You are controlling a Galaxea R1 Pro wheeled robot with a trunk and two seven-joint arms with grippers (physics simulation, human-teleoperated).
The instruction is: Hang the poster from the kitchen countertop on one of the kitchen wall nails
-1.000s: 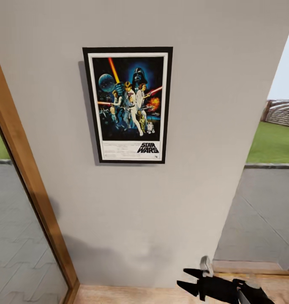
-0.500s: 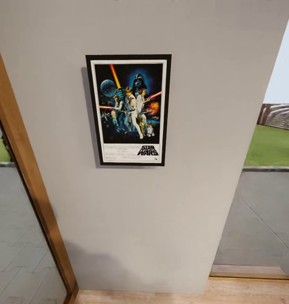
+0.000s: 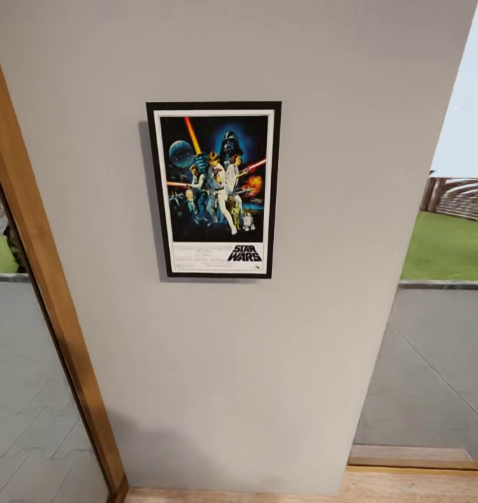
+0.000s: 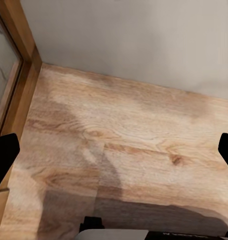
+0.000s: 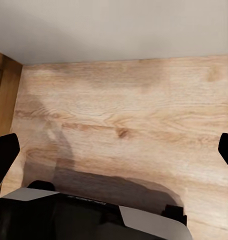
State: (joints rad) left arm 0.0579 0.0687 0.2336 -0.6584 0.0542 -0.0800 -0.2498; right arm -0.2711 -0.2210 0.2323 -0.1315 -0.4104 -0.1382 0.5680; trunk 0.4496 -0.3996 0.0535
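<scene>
The poster (image 3: 214,190) hangs flat and upright on the grey wall (image 3: 281,363), black frame and white border around dark blue art with "STAR WARS" lettering at its foot. No gripper touches it. In the left wrist view my left gripper (image 4: 114,155) is open, its black fingertips (image 4: 4,155) far apart over bare wooden floor (image 4: 129,135). My right gripper (image 5: 114,152) is open as well, with black fingertips (image 5: 4,155) spread wide above the floor and nothing between them. The kitchen countertop is out of view.
A wooden door frame (image 3: 54,300) with glass runs down the wall's left side. To the right an opening shows grey paving (image 3: 435,363) and a lawn (image 3: 448,244). My own grey and black body (image 5: 69,215) shows low in the right wrist view.
The head camera has drawn back, so the poster looks slightly smaller and lower in the picture. The black right gripper seen at the lower right one second ago has left the head view.
</scene>
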